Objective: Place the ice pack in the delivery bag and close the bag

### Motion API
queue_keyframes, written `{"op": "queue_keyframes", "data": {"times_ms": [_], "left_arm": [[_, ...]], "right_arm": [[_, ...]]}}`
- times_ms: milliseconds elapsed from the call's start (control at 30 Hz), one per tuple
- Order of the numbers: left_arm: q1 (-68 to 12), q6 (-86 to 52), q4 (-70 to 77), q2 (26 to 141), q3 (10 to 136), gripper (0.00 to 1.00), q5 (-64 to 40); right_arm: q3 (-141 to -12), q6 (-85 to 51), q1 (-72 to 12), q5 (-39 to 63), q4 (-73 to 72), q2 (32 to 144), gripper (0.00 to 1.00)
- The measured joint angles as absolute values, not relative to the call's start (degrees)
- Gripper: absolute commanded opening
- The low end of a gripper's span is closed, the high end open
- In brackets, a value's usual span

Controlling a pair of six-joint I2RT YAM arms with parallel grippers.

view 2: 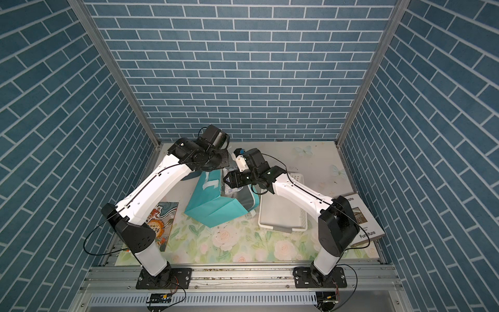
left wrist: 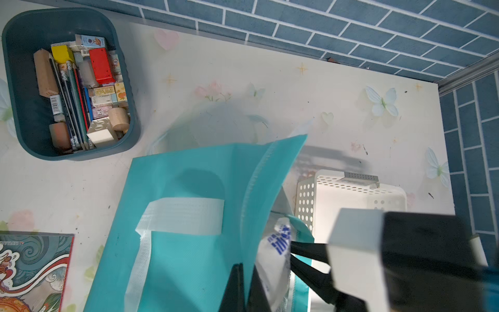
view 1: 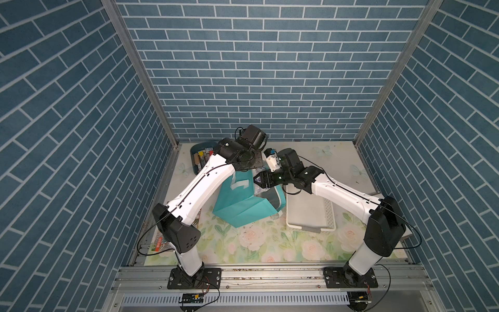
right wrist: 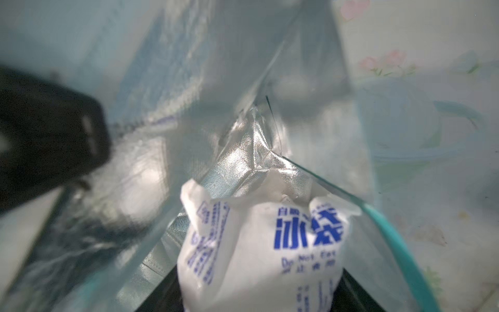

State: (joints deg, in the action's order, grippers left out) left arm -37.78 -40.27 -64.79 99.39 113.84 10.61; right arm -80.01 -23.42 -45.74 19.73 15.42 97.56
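Note:
The teal delivery bag [view 1: 237,205] [view 2: 213,208] lies slumped mid-table, mouth towards the arms. My left gripper [left wrist: 244,270] is shut on the bag's teal upper wall [left wrist: 189,256] near the white handle, holding the mouth up. The ice pack [right wrist: 264,243], a white pouch with blue print, is held by my right gripper [right wrist: 259,294], whose jaws stand wide on either side of it. The pack sits in the bag's mouth, against the silver foil lining [right wrist: 243,151]. In the left wrist view the ice pack [left wrist: 275,251] shows just inside the rim, with the right gripper [left wrist: 291,252] behind it.
A white perforated basket [view 1: 310,213] [left wrist: 351,189] stands right of the bag. A dark-blue bin [left wrist: 70,154] of small items sits at the back left. A picture book [view 2: 162,224] lies at the left edge, and another book [view 2: 361,216] at the right.

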Motion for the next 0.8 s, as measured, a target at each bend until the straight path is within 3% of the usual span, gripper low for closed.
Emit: {"op": "queue_keyframes", "data": {"times_ms": [100, 300, 367, 700, 800], "left_arm": [[-37.8, -40.3, -64.9, 99.2, 113.8, 0.0, 10.6], [-37.8, -40.4, -65.1, 98.3, 112.9, 0.0, 10.9], [-37.8, -40.6, -64.8, 97.3, 111.8, 0.0, 10.9], [-37.8, -41.9, -64.0, 95.2, 109.1, 0.0, 11.9], [-37.8, -42.6, -62.8, 94.5, 107.5, 0.0, 12.4]], "right_arm": [[-81.0, -22.7, -46.6, 20.5, 14.9, 101.0, 0.33], [-82.1, -22.7, -46.9, 23.4, 14.3, 105.0, 0.88], [-82.1, -23.1, -46.9, 24.0, 13.3, 104.8, 0.97], [-82.1, -24.9, -46.9, 22.2, 13.8, 98.7, 1.0], [-80.6, -27.2, -46.5, 18.4, 15.7, 93.2, 0.92]]}}
